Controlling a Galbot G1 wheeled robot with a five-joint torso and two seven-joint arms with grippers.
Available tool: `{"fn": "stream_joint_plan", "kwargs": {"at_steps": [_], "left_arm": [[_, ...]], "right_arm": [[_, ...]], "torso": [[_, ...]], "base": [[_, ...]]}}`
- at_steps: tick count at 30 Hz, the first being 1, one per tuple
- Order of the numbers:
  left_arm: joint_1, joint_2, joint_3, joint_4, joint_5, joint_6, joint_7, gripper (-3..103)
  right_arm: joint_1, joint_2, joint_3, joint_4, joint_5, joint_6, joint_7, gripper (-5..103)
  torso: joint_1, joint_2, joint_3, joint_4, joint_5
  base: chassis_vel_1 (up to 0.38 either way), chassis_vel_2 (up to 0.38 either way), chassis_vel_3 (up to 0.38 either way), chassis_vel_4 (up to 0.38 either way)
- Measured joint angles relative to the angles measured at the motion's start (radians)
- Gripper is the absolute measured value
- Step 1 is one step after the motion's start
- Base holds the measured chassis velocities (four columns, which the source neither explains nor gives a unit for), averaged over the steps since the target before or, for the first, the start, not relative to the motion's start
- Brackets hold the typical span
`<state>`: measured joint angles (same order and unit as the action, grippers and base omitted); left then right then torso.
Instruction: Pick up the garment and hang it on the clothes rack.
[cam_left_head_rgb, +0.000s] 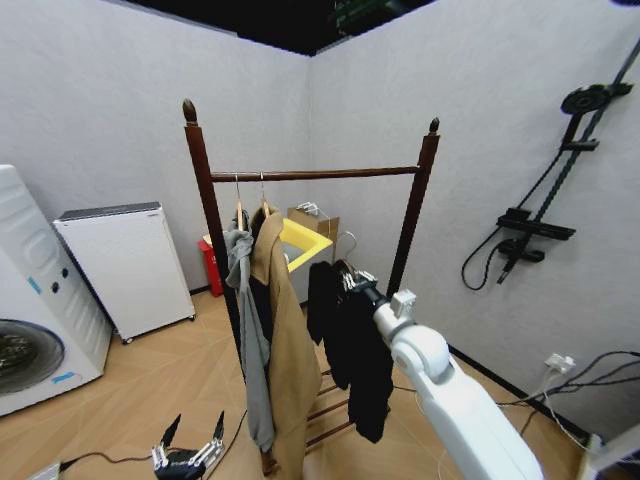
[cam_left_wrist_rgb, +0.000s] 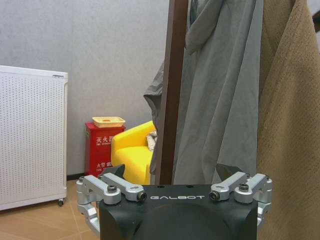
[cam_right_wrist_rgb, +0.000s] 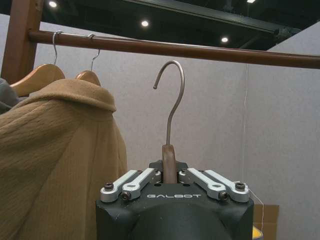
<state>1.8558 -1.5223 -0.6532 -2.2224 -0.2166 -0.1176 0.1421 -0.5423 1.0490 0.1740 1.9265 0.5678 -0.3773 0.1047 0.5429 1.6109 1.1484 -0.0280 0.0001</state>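
Note:
The clothes rack (cam_left_head_rgb: 310, 175) stands mid-room, its rail (cam_right_wrist_rgb: 175, 48) running overhead in the right wrist view. My right gripper (cam_left_head_rgb: 362, 288) is shut on the neck of a wooden hanger (cam_right_wrist_rgb: 169, 167). From that hanger the black garment (cam_left_head_rgb: 352, 345) hangs down in front of the rack's right half. The metal hook (cam_right_wrist_rgb: 171, 95) points up, below the rail and clear of it. Low at the left, near the floor, my left gripper (cam_left_head_rgb: 188, 455) is open and holds nothing. It faces the rack's left post (cam_left_wrist_rgb: 172, 90).
A grey hooded sweatshirt (cam_left_head_rgb: 245, 320) and a long tan coat (cam_left_head_rgb: 285, 340) hang on the rail's left end. A washing machine (cam_left_head_rgb: 30, 320) and a white appliance (cam_left_head_rgb: 120, 265) stand left. A yellow chair (cam_left_head_rgb: 300, 245) sits behind; a black shower stand (cam_left_head_rgb: 560, 180) is on the right wall.

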Motion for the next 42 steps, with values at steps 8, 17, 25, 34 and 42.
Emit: {"fn": "stream_joint_plan", "kwargs": {"at_steps": [8, 17, 25, 34, 42], "left_arm": [[0.000, 0.000, 0.000, 0.000, 0.000, 0.000, 0.000, 100], [0.000, 0.000, 0.000, 0.000, 0.000, 0.000, 0.000, 100], [0.000, 0.000, 0.000, 0.000, 0.000, 0.000, 0.000, 100], [0.000, 0.000, 0.000, 0.000, 0.000, 0.000, 0.000, 100], [0.000, 0.000, 0.000, 0.000, 0.000, 0.000, 0.000, 100]], "right_arm": [[0.232, 0.055, -0.067, -0.098, 0.067, -0.027, 0.031, 10], [0.414, 0.138, -0.128, -0.192, 0.187, -0.068, 0.098, 10], [0.516, 0.202, -0.188, -0.354, 0.194, -0.069, 0.104, 10], [0.556, 0.210, -0.243, -0.413, 0.189, -0.074, 0.103, 10], [0.569, 0.215, -0.264, -0.447, 0.187, -0.074, 0.102, 10]], "torso": [[0.001, -0.001, 0.000, -0.0001, -0.0001], [0.001, -0.001, 0.000, -0.0001, -0.0004], [0.001, -0.001, 0.000, -0.0001, -0.0002], [0.001, 0.000, 0.000, -0.0002, -0.0001], [0.001, 0.000, 0.000, -0.0003, -0.0001]], "base": [[-0.007, 0.001, 0.003, -0.005], [0.000, 0.000, 0.000, 0.000], [0.000, 0.000, 0.000, 0.000], [0.000, 0.000, 0.000, 0.000], [0.000, 0.000, 0.000, 0.000]]}}
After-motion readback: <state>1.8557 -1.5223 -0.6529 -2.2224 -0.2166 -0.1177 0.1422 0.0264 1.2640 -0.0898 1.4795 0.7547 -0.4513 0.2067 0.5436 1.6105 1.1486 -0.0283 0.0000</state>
